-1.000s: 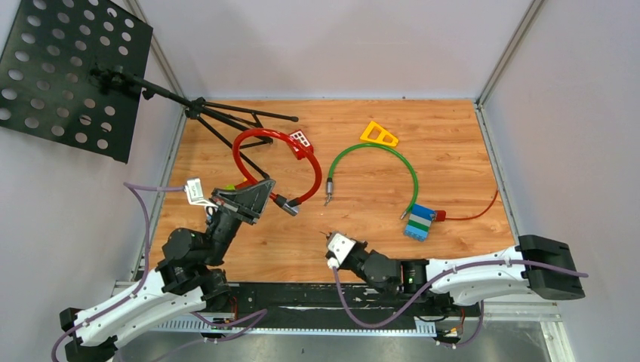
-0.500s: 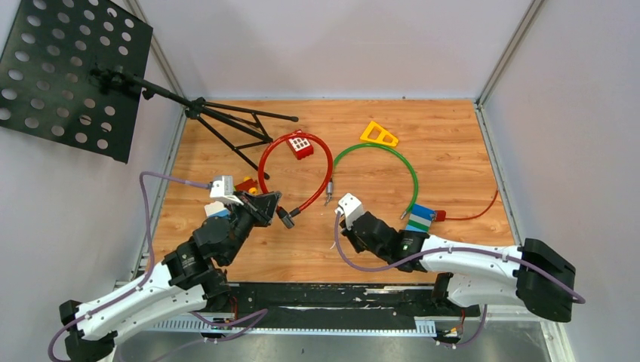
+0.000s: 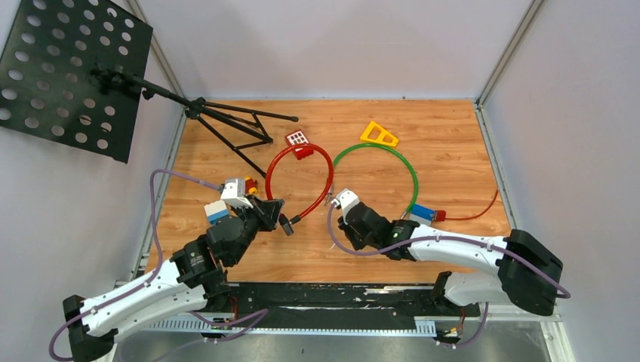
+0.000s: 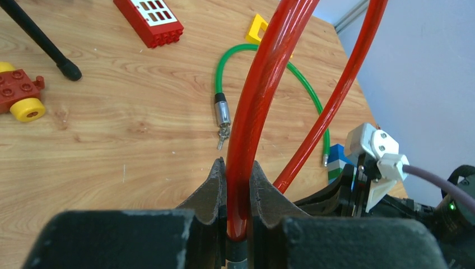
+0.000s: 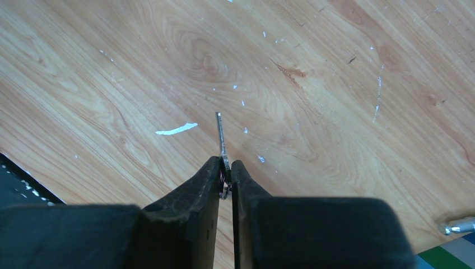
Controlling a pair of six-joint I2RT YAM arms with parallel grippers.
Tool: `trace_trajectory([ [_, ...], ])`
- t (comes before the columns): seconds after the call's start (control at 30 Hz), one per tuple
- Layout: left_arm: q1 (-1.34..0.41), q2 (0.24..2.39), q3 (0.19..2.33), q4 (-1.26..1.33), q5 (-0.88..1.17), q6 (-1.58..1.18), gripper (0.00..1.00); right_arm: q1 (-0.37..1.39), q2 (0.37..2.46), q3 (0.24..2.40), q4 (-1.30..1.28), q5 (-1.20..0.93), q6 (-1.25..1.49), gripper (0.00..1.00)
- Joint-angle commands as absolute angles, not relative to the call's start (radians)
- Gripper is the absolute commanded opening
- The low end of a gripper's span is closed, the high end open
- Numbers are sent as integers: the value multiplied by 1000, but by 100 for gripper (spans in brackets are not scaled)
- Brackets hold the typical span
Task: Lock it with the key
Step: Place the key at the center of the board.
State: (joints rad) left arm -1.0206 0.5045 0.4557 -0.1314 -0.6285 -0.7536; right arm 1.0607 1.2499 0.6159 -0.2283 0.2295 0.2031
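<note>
The lock is a red cable loop (image 3: 330, 172) and my left gripper (image 3: 281, 219) is shut on it near its dark end piece. In the left wrist view the red cable (image 4: 263, 84) rises from between the fingertips of that gripper (image 4: 237, 168). My right gripper (image 3: 334, 228) sits just right of the lock's end, shut on a small silver key (image 5: 220, 134). The key's blade sticks out past the gripper (image 5: 225, 168), above the wooden table. A green cable lock (image 3: 411, 170) lies behind, its metal end (image 4: 223, 115) beside the red loop.
A black music stand (image 3: 72, 72) with tripod legs (image 3: 234, 124) fills the back left. A red brick (image 3: 299, 139), a yellow triangle (image 3: 379, 134), a blue-green block stack (image 3: 423, 215), a thin red wire (image 3: 483, 211) and a red toy car (image 4: 19, 95) lie around.
The left arm has lowered the red loop. The right arm has come down toward the table, keeping hold of the key.
</note>
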Motion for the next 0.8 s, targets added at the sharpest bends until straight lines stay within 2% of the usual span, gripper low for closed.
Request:
trace_trajectory([
  [0.0,-1020,478,459,-44,-621,-751,0,1036,1275,681,-263,174,235,17],
  [0.23,-1020,470,459,-22,-603,-732,0,1032,1261,703,-297,176,232,30],
  [0.43,-1019,444,436,57,-576,-711,0,1032,1161,720,-274,171,251,37],
  [0.57,-1020,394,373,193,-535,-696,0,1032,1004,672,-90,159,377,43],
  [0.77,-1020,382,370,220,-508,-690,0,1032,837,517,276,209,608,51],
])
